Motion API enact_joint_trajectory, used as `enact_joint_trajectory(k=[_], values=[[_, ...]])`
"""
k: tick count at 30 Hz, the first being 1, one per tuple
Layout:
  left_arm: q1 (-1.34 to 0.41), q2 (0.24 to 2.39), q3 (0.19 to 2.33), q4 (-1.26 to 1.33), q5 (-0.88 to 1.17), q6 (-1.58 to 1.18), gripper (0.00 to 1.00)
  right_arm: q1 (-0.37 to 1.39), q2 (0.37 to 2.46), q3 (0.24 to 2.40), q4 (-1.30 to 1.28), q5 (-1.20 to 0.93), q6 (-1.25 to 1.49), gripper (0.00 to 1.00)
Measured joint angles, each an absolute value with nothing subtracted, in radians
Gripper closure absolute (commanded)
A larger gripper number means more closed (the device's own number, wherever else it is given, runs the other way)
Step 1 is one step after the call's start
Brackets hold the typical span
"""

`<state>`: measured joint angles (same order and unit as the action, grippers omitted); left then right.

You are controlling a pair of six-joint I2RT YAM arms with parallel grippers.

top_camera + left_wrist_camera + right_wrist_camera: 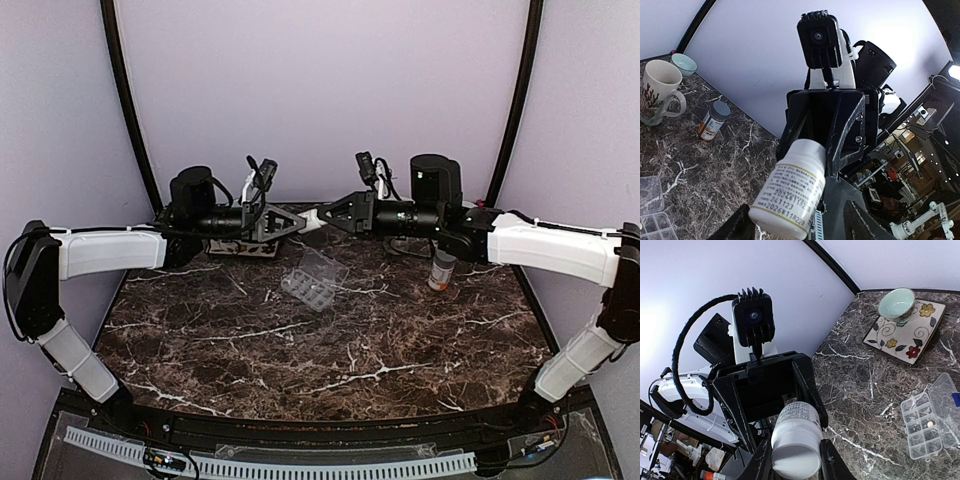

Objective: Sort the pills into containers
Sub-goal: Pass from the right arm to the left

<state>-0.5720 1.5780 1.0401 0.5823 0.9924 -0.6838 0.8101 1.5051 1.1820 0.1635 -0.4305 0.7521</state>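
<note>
Organizer (305,290): clear box lying flat at mid-counter, nearer the arm bases than the two end effectors and lower than them.
Lid (327,266): swung open on the side of the box facing the back wall.
Pill (929,424): one small pale pill in a cell of the organizer. The other cells are too small to read.
Bottle (790,195): white with a printed label, held off the counter on its side between the two end effectors, above the back half of the counter.
Right end effector (796,462): narrow, fingers clamped on the bottle's white cap end.
Left end effector (799,226): wide, fingers spread to either side of the bottle's base. A gap shows beside one finger, and contact at the other cannot be told.
Arms: both reach inward from the sides, so the end effectors face each other head-on, each wrist camera looking at the other.
Orange bottle (442,270): upright on the counter, right of the organizer and well apart from it, under the right arm.
Plate (927,330): square with a flower pattern, at the back left of the counter, below the left arm.
Bowl (896,302): pale green inside, standing on the plate's far corner.
Mug (657,90): white with a reddish pattern, upright beyond the orange bottle.
Counter (300,350): dark marble with white veins.
</note>
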Motion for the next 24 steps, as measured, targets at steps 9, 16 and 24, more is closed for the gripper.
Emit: enact_joint_trajectory(k=[9, 16, 24], values=[[-0.565, 1.578, 1.024, 0.663, 1.015, -0.731, 0.53, 0.812, 1.522, 1.182, 0.223, -0.480, 0.804, 0.97], [-0.560, 1.578, 0.997, 0.738, 1.040, -0.775, 0.83, 0.812, 1.539, 1.182, 0.272, -0.510, 0.834, 0.99], [-0.553, 1.577, 0.992, 0.802, 1.067, -0.815, 1.00, 0.812, 1.547, 1.182, 0.319, -0.535, 0.852, 1.00]])
